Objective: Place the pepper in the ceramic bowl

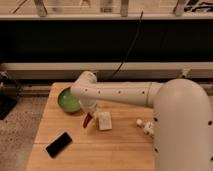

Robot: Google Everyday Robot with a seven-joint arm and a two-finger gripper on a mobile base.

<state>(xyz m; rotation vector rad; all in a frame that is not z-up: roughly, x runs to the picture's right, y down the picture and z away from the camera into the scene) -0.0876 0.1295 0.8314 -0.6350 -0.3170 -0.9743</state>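
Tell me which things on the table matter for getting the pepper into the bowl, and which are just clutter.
Part of the job:
- the pepper, hanging at the gripper
- the ceramic bowl, green, just left of the gripper

Just lying about:
- white block, right beside the pepper
- black slab, near the front left
- small white object, on the right

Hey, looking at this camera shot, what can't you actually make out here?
- Gripper, camera view: mostly hidden under the white arm, beside the bowl.
- Small dark red chili pepper: only the part in the fingers is hidden.
- Round green ceramic bowl: right side covered by the arm.
- Small white object: partly behind the arm.
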